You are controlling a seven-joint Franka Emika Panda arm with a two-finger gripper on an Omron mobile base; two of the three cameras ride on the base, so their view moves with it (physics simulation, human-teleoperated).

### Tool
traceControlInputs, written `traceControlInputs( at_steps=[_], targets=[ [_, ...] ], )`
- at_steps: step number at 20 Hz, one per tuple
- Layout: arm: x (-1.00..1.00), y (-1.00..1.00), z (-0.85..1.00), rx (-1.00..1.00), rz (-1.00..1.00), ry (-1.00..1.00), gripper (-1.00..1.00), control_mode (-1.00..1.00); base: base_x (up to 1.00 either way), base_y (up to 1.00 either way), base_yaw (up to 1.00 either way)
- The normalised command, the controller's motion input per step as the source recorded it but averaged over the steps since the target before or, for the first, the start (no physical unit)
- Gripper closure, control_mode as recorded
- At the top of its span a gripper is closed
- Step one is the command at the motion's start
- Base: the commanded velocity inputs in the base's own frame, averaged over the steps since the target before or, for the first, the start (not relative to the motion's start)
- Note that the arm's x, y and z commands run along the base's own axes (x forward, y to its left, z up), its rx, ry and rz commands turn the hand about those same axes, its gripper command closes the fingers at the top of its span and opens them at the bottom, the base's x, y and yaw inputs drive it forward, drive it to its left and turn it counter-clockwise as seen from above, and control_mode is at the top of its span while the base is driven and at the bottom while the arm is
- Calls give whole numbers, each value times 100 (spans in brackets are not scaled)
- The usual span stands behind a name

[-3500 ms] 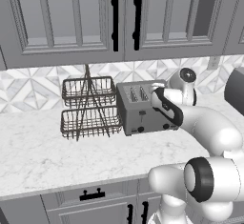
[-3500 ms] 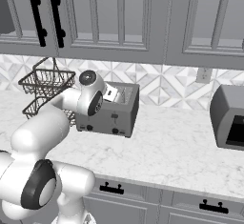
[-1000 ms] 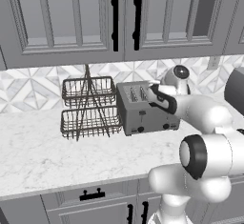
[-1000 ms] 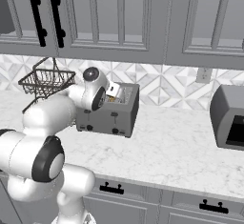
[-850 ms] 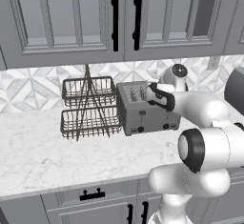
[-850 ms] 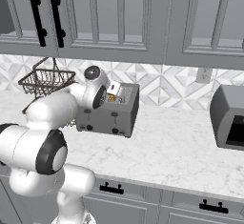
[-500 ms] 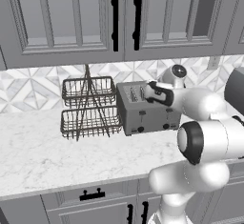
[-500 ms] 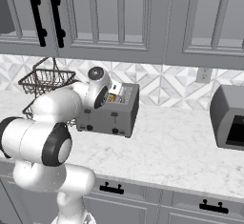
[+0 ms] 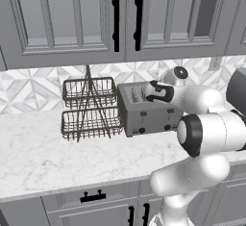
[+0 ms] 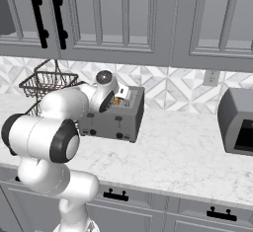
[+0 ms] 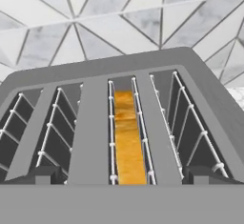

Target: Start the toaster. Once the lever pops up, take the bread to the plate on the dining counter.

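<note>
End effector (image 11: 122, 174), fingers apart, hovers directly above bread (image 11: 127, 139) in toaster (image 11: 95, 94) slot.

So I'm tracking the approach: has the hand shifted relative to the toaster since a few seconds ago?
Yes. The hand has moved toward the wall, farther over the toaster's slots.

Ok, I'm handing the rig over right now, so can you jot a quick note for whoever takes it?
Gripper: jaws open, holding nothing, poised over the toaster top, straddling the bread's slot.
Bread: sits in the third of four slots in the hand view.
Toaster stands on the counter beside the wire basket rack.
Lever state: cannot tell.
Left: grasp the bread and carry it to the plate on the dining counter.
</note>
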Motion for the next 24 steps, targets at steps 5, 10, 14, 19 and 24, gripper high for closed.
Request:
traceControlInputs(
  at_steps=[5,10,14,19,24],
  targets=[
    [2,-2,-15,0,1,0,-100,-100,0,0,0],
    [0,-4,-1,0,0,0,-100,-100,0,0,0],
    [0,0,-5,0,0,0,-100,-100,0,0,0],
    [0,0,-5,-1,0,0,-100,-100,0,0,0],
    [0,0,0,0,0,0,-100,-100,0,0,0]
  ],
)
